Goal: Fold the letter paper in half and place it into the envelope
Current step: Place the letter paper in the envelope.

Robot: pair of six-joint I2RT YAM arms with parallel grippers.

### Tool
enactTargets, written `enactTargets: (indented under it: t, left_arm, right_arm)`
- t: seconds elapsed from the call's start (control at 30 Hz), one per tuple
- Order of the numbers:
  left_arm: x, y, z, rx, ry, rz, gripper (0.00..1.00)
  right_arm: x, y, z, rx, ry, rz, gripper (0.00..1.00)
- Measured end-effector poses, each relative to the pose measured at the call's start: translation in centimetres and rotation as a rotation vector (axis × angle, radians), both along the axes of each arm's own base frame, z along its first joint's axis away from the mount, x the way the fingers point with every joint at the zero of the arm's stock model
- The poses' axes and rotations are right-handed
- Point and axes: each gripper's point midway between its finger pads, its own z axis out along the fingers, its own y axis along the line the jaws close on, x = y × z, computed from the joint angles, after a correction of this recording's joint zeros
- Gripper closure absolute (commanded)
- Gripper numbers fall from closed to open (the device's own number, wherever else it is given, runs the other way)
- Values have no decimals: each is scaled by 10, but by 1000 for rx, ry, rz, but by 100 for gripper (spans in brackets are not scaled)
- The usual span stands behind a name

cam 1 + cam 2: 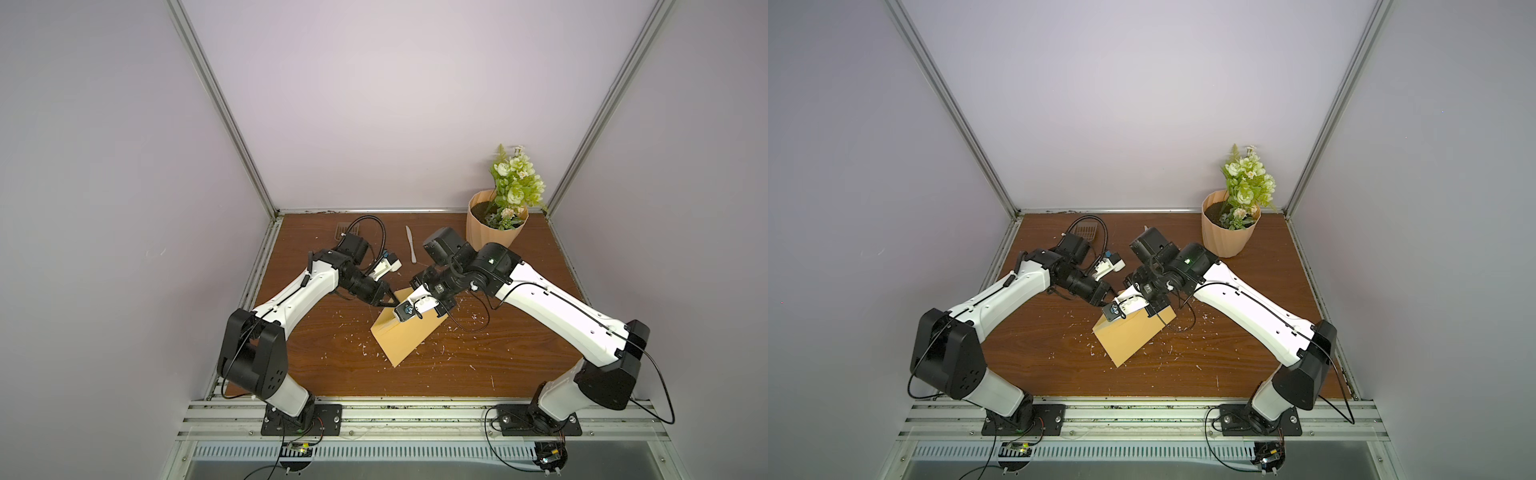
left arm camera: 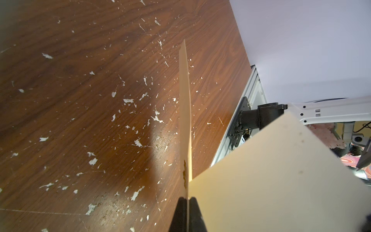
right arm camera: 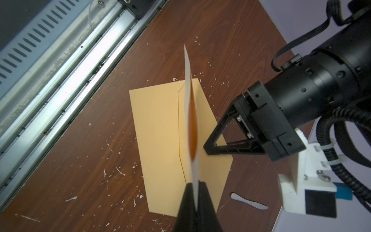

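right wrist view: the right claw (image 3: 195,187) is clamped tight on the near edge of the letter paper (image 3: 188,76), which stands on edge, its two layers parting into a narrow lens. the left claw (image 3: 206,148) comes in from the side, jaws together, its tips pinching the envelope part way along. in the left wrist view that claw's fingers (image 2: 180,213) grip the envelope seen edge-on, with a broad cream face of the paper spreading to one side. under the sheet the envelope (image 3: 158,140) is held up off the counter (image 3: 80,170), its opening line running just beside the paper's lower edge; whether the paper has entered it cannot be told. in both top views the envelope is held over mid-counter between the arms. a white knife-shaped tool (image 1: 410,245) and a potted plant (image 1: 494,232) are farther back.
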Motion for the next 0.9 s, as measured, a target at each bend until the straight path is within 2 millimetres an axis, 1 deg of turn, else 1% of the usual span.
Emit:
enactTargets:
  t: [0.2,0.6,0.8,0.9]
  left_arm:
    - [-7,-4,-3,20,2,-20,100]
    - [-6,-3,-6,39,-5,-18,100]
    - [-7,-4,-6,41,-6,-21,100]
    - [-8,-5,-6,41,-6,-26,100]
  right_arm:
    - [9,-1,-13,-41,-14,-23,100]
    - [19,2,-28,-64,-45,-46,100]
    - [19,1,-57,-110,-61,-63,100]
    - [22,1,-65,-125,-80,-76,100]
